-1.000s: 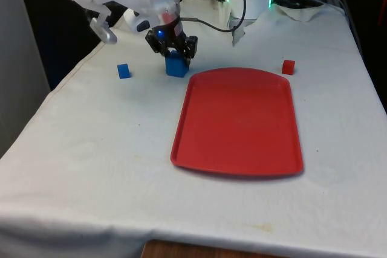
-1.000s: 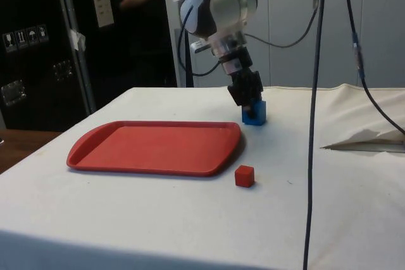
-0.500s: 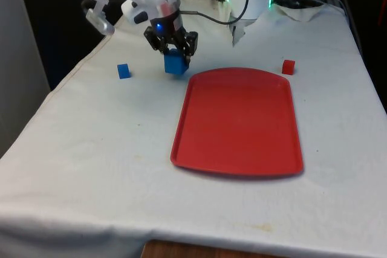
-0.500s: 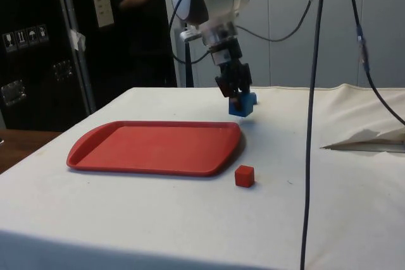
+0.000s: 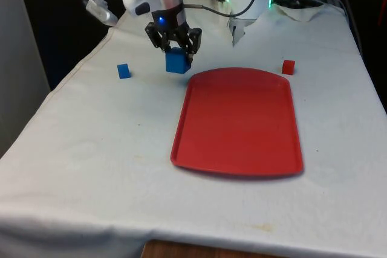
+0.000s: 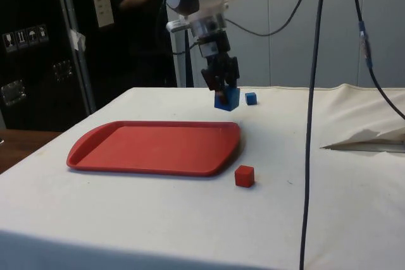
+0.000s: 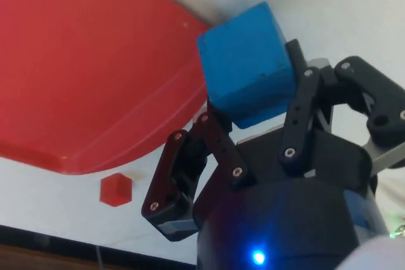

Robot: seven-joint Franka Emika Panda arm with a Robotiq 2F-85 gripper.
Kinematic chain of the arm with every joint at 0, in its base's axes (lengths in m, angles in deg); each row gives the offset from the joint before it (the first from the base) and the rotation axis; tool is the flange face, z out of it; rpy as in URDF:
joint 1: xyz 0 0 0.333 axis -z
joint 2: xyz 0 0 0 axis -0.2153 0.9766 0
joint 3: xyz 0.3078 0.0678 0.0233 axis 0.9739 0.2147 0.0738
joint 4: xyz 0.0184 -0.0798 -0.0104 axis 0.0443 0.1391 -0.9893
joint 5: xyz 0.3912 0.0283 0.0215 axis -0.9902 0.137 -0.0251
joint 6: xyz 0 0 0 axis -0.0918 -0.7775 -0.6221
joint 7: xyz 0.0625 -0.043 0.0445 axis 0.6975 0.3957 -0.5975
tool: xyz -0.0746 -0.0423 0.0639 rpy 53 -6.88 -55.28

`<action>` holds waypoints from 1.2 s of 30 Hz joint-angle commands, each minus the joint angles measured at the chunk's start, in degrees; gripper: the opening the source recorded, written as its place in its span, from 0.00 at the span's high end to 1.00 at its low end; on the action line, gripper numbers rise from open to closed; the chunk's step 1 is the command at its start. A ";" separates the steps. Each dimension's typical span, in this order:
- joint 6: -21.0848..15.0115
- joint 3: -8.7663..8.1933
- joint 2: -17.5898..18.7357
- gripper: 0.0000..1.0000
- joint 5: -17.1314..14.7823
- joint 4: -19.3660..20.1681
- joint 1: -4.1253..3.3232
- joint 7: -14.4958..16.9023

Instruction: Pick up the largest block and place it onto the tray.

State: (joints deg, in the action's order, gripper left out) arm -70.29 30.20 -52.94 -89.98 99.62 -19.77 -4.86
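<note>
My gripper (image 5: 176, 52) is shut on the large blue block (image 5: 177, 61) and holds it in the air, just off the far left corner of the red tray (image 5: 239, 122). From the side, the large blue block (image 6: 226, 98) hangs in the gripper (image 6: 223, 90) above the cloth, near the tray's (image 6: 152, 147) far edge. The wrist view has the blue block (image 7: 248, 64) clamped between the two fingers (image 7: 215, 137), with the tray (image 7: 82, 61) below it.
A small blue block (image 5: 123, 70) lies on the cloth at the front view's left, also the small blue block (image 6: 251, 98) in the side view. A small red block (image 5: 288, 66) sits past the tray's far right corner. A person (image 6: 136, 4) stands behind the table.
The gripper has lifted the large blue block off the cloth and carried it up and slightly towards the tray. The small blocks and tray have not moved.
</note>
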 commanded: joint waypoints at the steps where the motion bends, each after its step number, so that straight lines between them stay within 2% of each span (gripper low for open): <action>1: -0.34 -0.34 -0.11 1.00 0.23 -0.29 -0.74 -0.97; 7: -0.57 0.00 0.00 1.00 0.11 -1.95 -1.60 -3.21; 8: -0.23 0.23 0.00 1.00 0.00 -1.95 -1.15 -2.69; 9: -0.69 0.06 0.00 1.00 0.06 -2.18 -1.72 -3.55; 15: -1.15 0.63 0.11 1.00 0.11 -4.01 -2.58 -6.07; 16: -1.20 0.74 0.11 1.00 0.17 -4.30 -2.64 -6.42; 17: -0.86 1.03 0.06 1.00 0.00 -4.30 -2.23 -5.96; 19: -1.26 0.86 0.17 1.00 0.34 -5.16 -2.98 -7.51; 23: -1.20 0.92 0.11 1.00 0.63 -6.25 -3.44 -8.77; 25: -1.15 0.86 0.06 1.00 0.74 -6.76 -3.61 -9.34; 26: -0.92 1.20 0.11 1.00 0.40 -6.65 -3.09 -8.65; 27: -1.09 0.86 0.06 1.00 0.80 -7.10 -3.78 -9.68; 28: -1.03 0.86 0.00 1.00 0.97 -7.62 -4.01 -10.26; 32: -0.92 0.86 -0.06 1.00 1.43 -8.82 -4.41 -11.57; 33: -0.86 0.86 -0.11 1.00 1.60 -9.34 -4.70 -12.20; 34: -0.80 1.20 0.06 1.00 1.20 -9.40 -4.13 -11.57; 35: -0.92 0.86 -0.11 1.00 1.72 -9.57 -4.81 -12.49; 36: -0.92 0.86 -0.11 1.00 1.72 -9.57 -4.81 -12.49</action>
State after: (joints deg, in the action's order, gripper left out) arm -71.09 31.41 -52.88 -88.72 89.93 -24.01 -16.72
